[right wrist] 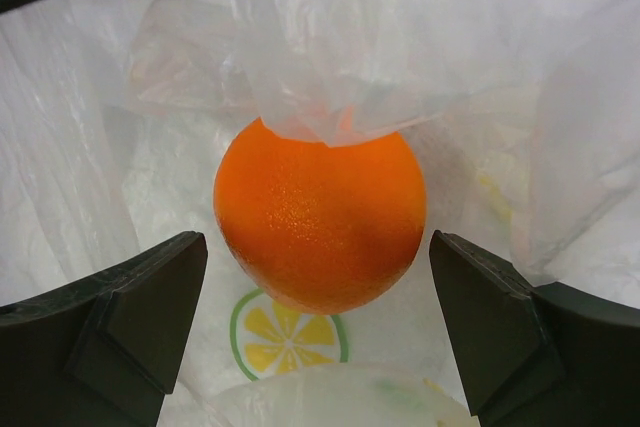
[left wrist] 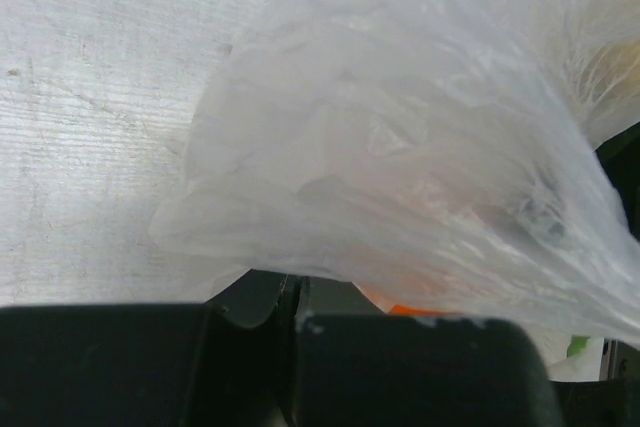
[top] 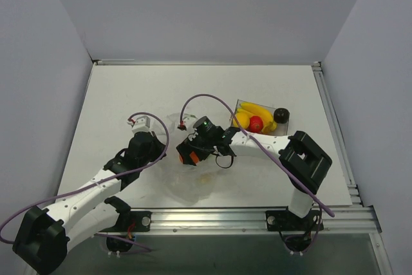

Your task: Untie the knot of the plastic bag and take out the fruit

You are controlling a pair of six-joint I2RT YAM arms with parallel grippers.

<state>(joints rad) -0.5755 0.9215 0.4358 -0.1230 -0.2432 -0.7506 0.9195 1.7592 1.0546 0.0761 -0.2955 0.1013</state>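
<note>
Orange ball (right wrist: 320, 217) lies inside the plastic bag (left wrist: 400, 147), untouched between the wide-spread jaws of the right gripper (right wrist: 318, 292). The left gripper (left wrist: 296, 325) is clenched on the bag's film.

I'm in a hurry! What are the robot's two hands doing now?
Left hand: shut, at the plastic bag; grip unclear.
Right hand: open, facing the orange ball.

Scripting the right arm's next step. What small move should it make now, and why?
Probably close the right gripper on the round orange fruit: its open fingers flank it without touching, inside the thin translucent whitish plastic bag. A fold drapes the fruit's top, so film may get pinched. The left gripper is shut at the bag's edge.
</note>
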